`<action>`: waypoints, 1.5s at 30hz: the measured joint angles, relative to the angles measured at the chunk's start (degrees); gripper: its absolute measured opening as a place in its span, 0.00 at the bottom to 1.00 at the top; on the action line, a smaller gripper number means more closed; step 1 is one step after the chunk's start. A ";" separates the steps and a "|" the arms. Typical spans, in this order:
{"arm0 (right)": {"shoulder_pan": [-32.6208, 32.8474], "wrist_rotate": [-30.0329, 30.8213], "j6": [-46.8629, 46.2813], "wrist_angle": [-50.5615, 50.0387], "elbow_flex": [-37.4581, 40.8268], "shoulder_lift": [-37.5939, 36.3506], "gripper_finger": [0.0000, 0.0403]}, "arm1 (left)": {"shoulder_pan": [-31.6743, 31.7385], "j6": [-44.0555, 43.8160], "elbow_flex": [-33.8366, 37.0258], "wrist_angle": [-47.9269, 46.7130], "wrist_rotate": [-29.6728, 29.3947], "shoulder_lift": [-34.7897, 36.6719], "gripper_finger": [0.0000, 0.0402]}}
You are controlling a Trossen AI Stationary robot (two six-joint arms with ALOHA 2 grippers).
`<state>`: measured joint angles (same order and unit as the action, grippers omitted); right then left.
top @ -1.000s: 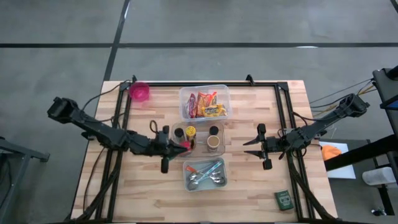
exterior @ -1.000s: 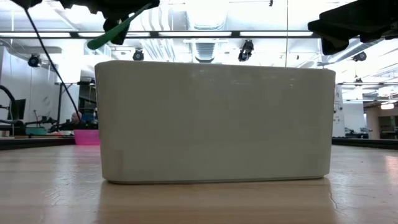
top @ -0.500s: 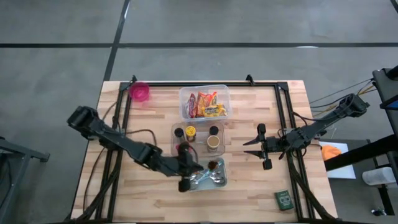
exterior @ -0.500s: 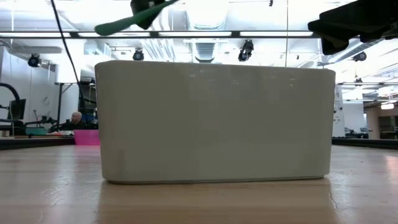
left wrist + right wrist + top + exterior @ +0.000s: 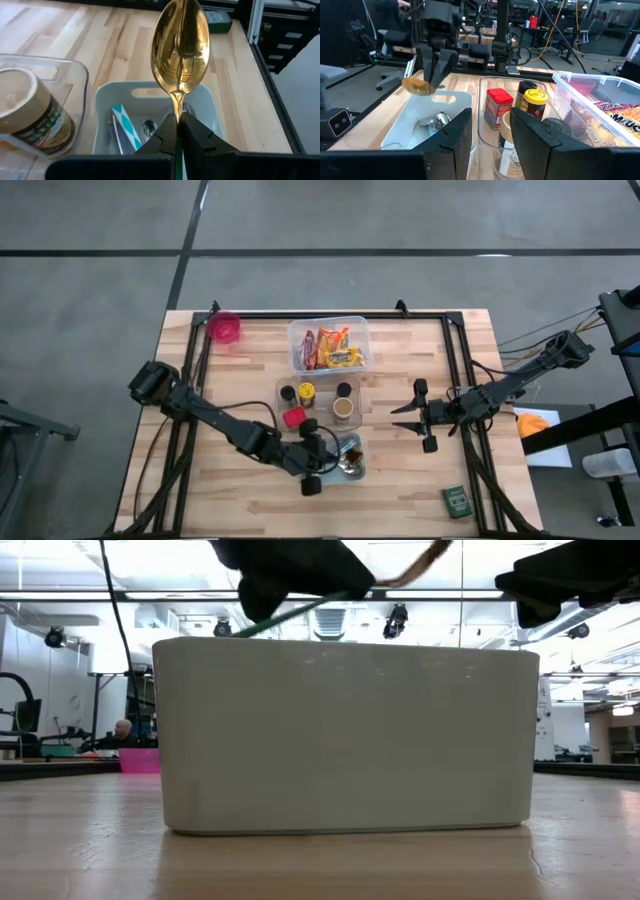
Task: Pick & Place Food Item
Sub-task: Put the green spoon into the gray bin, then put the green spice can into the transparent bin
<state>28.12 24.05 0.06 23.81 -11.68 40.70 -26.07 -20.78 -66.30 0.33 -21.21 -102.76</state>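
left gripper is clamped tight on a gold spoon, pinching the thin neck just under the bowl so the bowl stands up past my fingertips and won't swivel. it hangs over the white cutlery bin, which is prob why i hold it that way: handle side down, ready to drop among the other cutlery lying in there. in the high view my left arm reaches across the table to that bin at the near edge, mid table.

task says food item, but what i've got is a spoon, not food. the food itself, snack packets, sits in a clear tub at the far side, well apart from my left gripper. between tub and bin is a clear tray w/ jars: a red tin, a yellow-lid jar, a brown-label jar just beside the bin.

right gripper waits off to the right side of the table, fingers partly apart w/ nothing between them, facing the tray.

a pink bowl is at the far left corner, a small green box near right.
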 joint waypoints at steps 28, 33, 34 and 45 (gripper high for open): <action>0.00 -0.01 -0.01 -0.97 -0.01 -0.02 0.32 | 2.01 -4.43 0.07 1.66 0.09 -9.60 0.04; 0.00 -0.01 -0.01 -0.98 0.00 -0.02 0.32 | 2.01 -4.52 0.07 1.52 0.13 -9.60 0.16; 0.00 -0.02 0.00 -0.98 0.00 -0.02 0.32 | 2.01 -4.54 0.07 1.50 0.13 -9.60 0.19; 0.00 0.00 0.01 -0.98 -0.01 -0.02 0.32 | 1.99 -4.57 0.07 1.52 0.90 -9.60 0.40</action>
<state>28.12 24.05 0.07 22.83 -11.68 40.69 -24.08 -25.34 -66.24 1.85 -20.32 -112.36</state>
